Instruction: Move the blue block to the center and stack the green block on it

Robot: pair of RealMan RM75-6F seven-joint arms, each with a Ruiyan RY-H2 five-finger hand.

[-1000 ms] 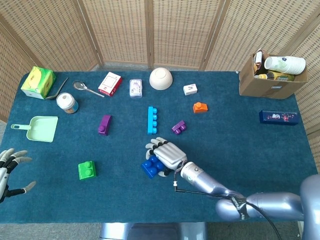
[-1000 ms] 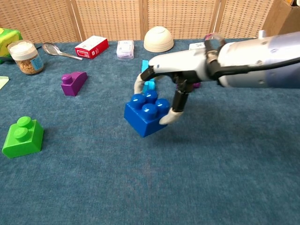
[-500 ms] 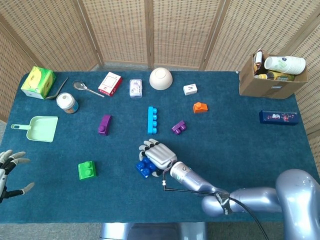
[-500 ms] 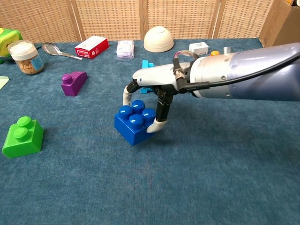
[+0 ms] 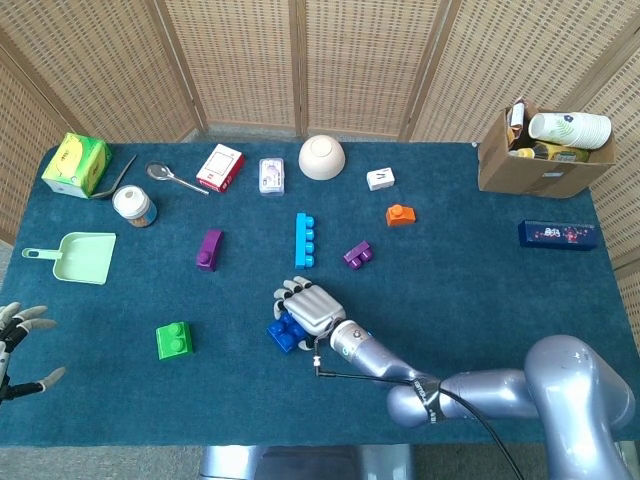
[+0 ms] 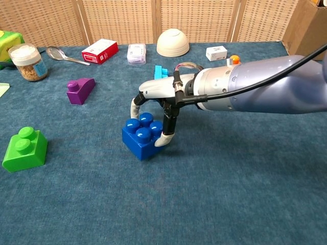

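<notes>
Blue block [image 6: 139,137], studs up, near the middle of the blue table [image 5: 470,290], slightly toward the near edge and tilted, one corner low against the cloth. Gripped from above by the right hand [image 6: 156,104]: fingertips [image 6: 162,139] curled down over opposite sides of the block, palm arched over the studs. Same grasp seen from the head view, hand [image 5: 308,306] covering most of the block [image 5: 283,333]. Green block [image 6: 23,148] lying well apart on the left, flat on the table, studs up, untouched. Left hand [image 5: 18,335] at the far left edge of the head view, over the table edge, fingers spread apart, holding nothing. Beyond the blue block, a light-blue long brick [image 5: 303,240] lying lengthwise, a purple block [image 5: 209,249] to its left, a smaller purple block [image 5: 357,254] and an orange block [image 5: 400,214] to its right. Along the far side, an upturned white bowl [image 5: 321,157], a red-and-white box [image 5: 220,167], a spoon [image 5: 175,177] and a jar [image 5: 132,205]. Cardboard box [image 5: 535,160] at the far right corner.
</notes>
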